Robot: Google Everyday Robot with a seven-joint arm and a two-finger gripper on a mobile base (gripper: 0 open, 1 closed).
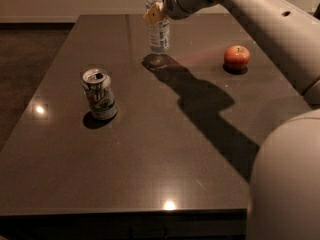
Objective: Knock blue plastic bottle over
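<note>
The blue plastic bottle (158, 32), clear with a white cap and a blue-and-white label, hangs upright just above the far middle of the dark table (165, 149). My gripper (154, 15) is at the bottle's upper part, coming in from the right and closed on its neck. The arm reaches over the table's far right side and hides part of the bottle's top.
A green-and-white soda can (99, 94) stands upright at the left middle of the table. A red apple (236, 57) lies at the far right. The robot's pale body (285, 179) fills the near right corner. The arm's shadow runs across the table's middle.
</note>
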